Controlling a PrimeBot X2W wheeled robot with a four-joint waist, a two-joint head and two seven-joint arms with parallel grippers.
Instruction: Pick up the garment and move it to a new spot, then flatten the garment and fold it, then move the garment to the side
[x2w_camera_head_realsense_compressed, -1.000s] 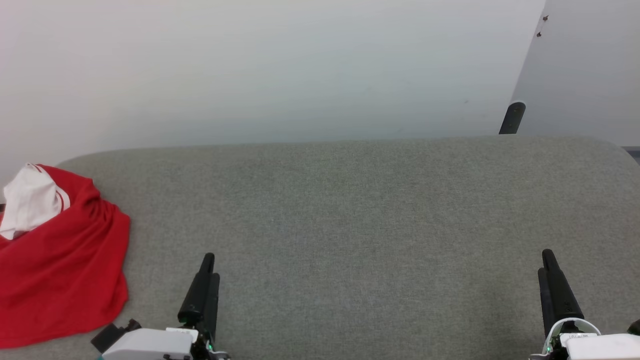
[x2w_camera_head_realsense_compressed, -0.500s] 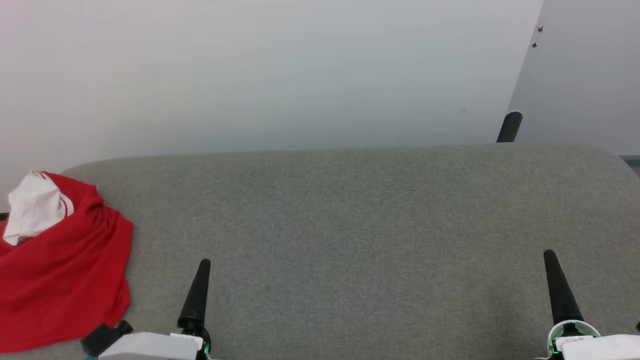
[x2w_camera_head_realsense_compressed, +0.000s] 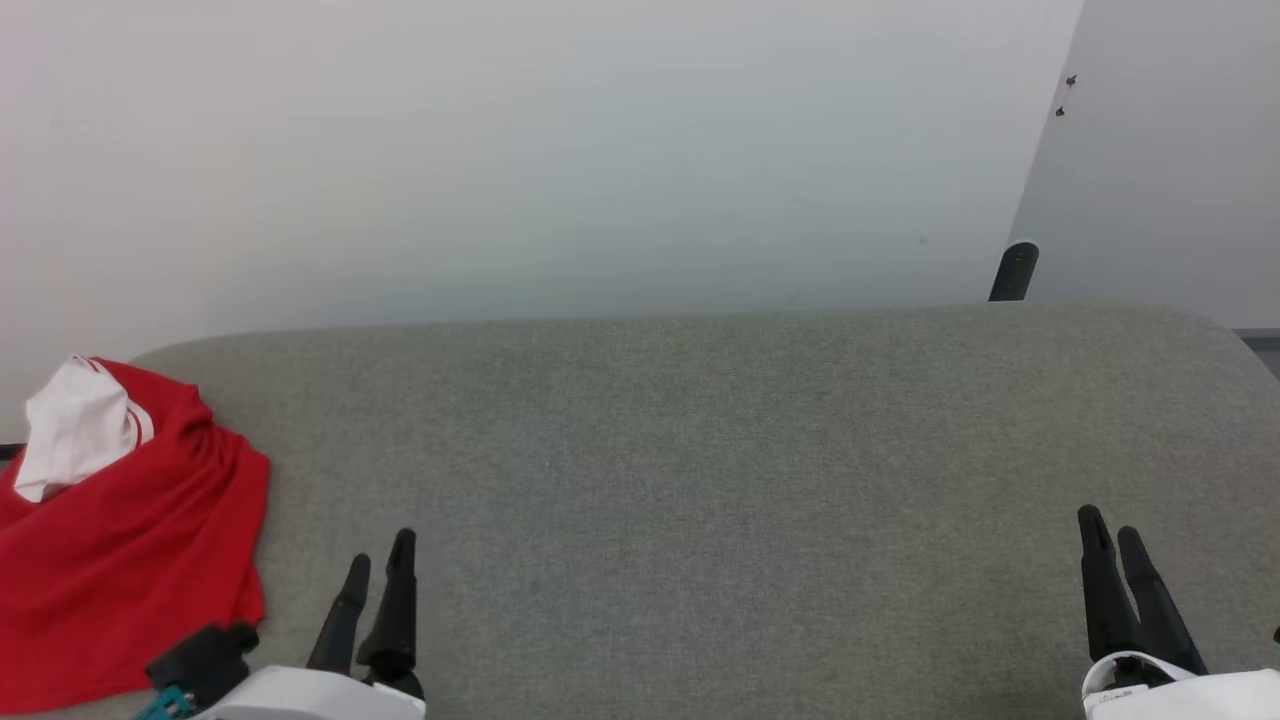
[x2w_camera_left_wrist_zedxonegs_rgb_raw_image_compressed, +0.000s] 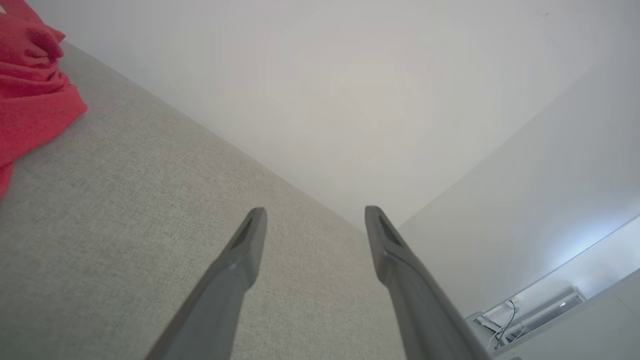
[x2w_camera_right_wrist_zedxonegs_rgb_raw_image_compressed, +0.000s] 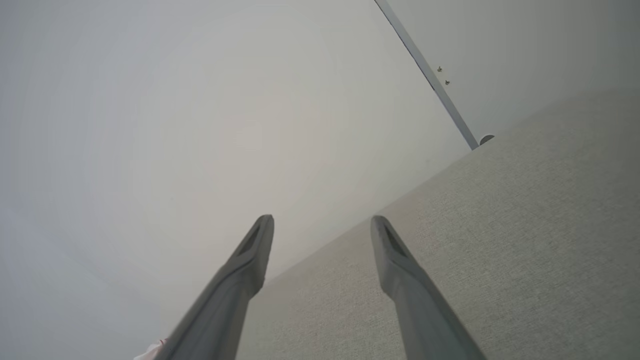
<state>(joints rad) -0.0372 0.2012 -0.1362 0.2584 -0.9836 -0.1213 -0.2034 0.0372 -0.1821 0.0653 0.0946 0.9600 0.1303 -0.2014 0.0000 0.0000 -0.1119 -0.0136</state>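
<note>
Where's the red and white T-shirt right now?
In the head view, the garment lies crumpled at the far left of the grey padded surface, just left of the open left hand.

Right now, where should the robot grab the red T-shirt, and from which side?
Probably the raised red folds beside the white sleeve: bunched cloth there gives something to pinch, while the rest lies flatter on the grey cushion. The open left end effector is nearest, so come from the T-shirt's right side.
</note>
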